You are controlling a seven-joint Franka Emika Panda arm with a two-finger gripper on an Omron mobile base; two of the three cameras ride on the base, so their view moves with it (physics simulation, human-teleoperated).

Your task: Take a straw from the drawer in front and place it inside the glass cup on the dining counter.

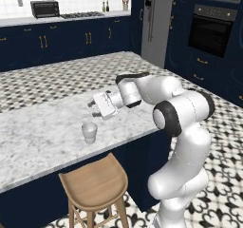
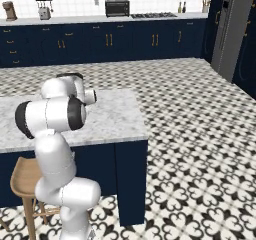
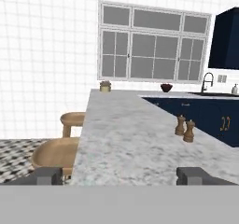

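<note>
We hold our gripper (image 1: 93, 109) level above the dining counter's marbled surface (image 1: 42, 137), just beyond the glass cup (image 1: 89, 132), pointing along the surface toward its far end. Its jaws stand wide apart with nothing between them. The cup sits upright near the surface's near edge, above a wooden stool (image 1: 95, 184). We see no straw sticking out of it.

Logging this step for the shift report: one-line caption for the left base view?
White arm reaches over the marble counter, open gripper above and beside the glass cup, wooden stool below.
</note>
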